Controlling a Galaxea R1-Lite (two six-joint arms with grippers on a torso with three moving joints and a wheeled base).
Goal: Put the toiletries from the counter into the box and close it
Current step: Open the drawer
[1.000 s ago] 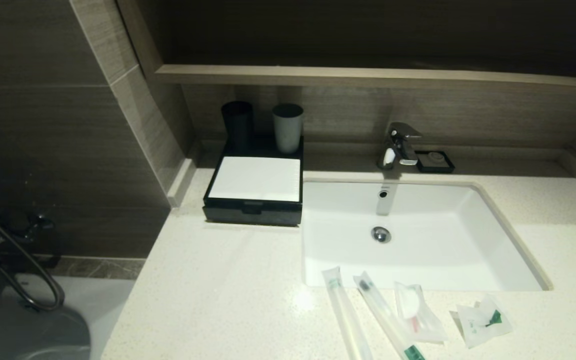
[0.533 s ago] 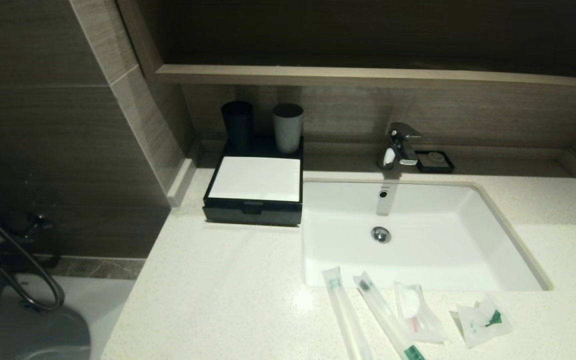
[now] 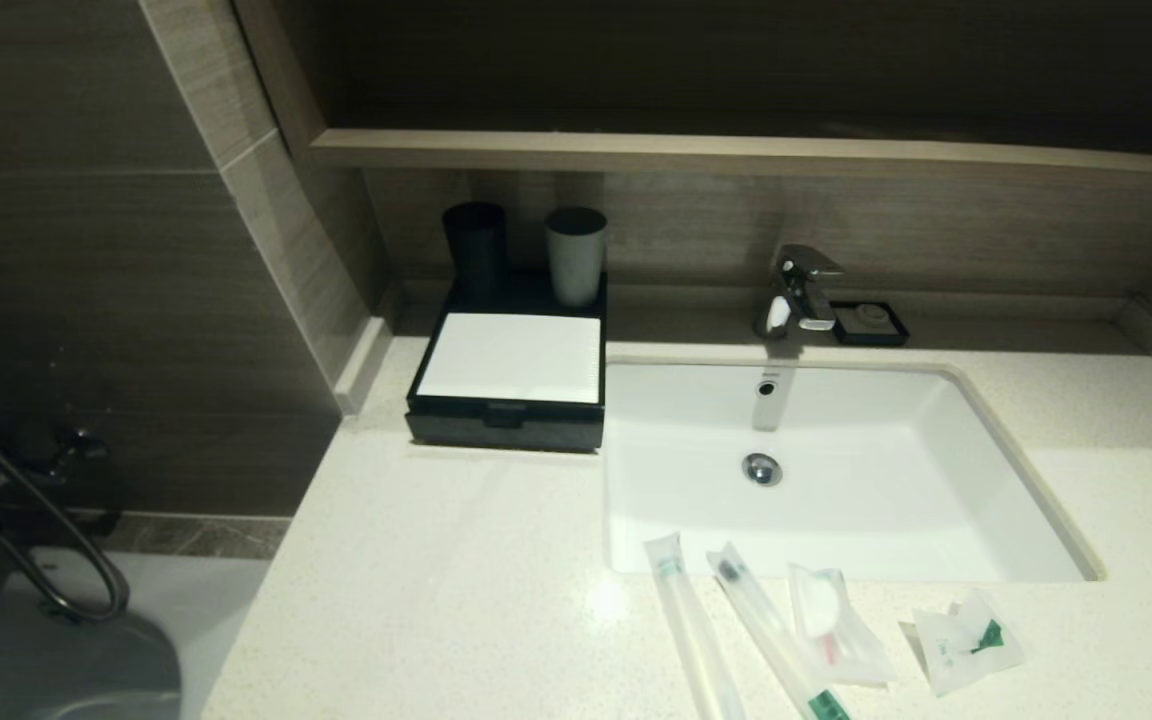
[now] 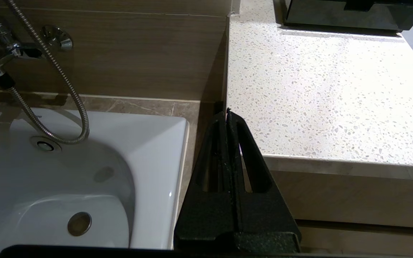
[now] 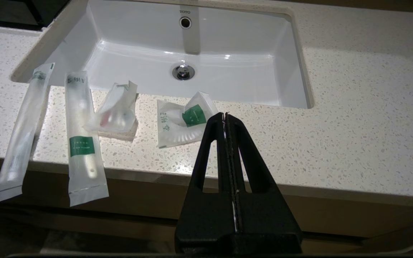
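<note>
Left gripper (image 4: 226, 111) seen low at centre of left wrist view, fingers pressed together, nothing held. Right gripper (image 5: 225, 115) seen low at centre of right wrist view, fingers pressed together, nothing held. Neither arm shown in head view.

Four toiletries lie flat on the pale speckled table (image 5: 353, 118), none held. The square packet (image 5: 181, 123) with a green mark sits just past the shut right pincer (image 5: 225, 115). The pink-stick packet (image 5: 115, 111) and two long packets (image 5: 81, 138) (image 5: 22, 132) lie farther off to one side. The black box (image 3: 506, 380) stands far beyond, closed.
</note>
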